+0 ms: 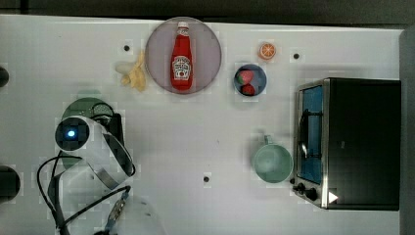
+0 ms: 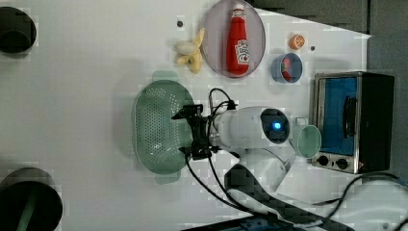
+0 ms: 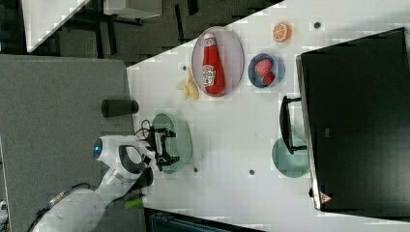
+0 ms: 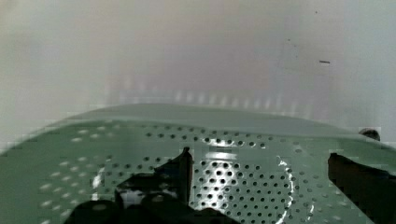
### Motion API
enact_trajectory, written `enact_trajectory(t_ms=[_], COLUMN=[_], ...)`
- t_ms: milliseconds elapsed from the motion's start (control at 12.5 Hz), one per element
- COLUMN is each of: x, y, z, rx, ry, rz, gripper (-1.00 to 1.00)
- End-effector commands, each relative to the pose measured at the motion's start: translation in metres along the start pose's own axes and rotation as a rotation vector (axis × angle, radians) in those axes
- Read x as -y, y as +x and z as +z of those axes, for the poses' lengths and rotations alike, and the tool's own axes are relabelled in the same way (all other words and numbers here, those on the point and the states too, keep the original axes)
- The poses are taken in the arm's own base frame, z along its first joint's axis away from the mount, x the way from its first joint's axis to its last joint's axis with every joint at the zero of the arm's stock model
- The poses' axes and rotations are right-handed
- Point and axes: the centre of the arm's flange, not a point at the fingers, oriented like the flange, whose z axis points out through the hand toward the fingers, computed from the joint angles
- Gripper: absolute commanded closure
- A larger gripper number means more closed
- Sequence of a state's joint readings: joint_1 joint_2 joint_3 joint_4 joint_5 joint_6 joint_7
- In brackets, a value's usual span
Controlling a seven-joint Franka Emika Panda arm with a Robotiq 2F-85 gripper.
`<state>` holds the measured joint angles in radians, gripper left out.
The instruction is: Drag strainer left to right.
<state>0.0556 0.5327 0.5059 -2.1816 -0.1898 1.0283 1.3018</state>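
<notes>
I find the strainer (image 2: 156, 127) left of centre in the left view, gripper (image 2: 192, 132) spread wide, holding nothing, over its right rim; light, stiff, slippery plastic, so I'd hook that rim.

In the top view we saw the arm (image 1: 98, 147) hide most of the strainer (image 1: 83, 105); the wrist view showed both fingertips (image 4: 180, 172).
</notes>
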Motion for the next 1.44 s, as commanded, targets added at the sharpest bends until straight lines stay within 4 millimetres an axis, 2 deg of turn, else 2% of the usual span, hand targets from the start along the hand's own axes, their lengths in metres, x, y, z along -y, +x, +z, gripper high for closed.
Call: enact_trajectory(t_ms=[80, 640, 1040, 1440], x=[0.008, 0.012, 0.007, 0.001], y=[0.008, 0.045, 0.086, 0.13], z=[-0.001, 0.002, -0.012, -0.014], rx=[-0.005, -0.039, -0.069, -0.093], ry=[0.043, 0.039, 0.048, 0.035], rz=[0.076, 0.128, 0.176, 0.147], gripper=[-1.0, -1.0, -1.0, -1.0])
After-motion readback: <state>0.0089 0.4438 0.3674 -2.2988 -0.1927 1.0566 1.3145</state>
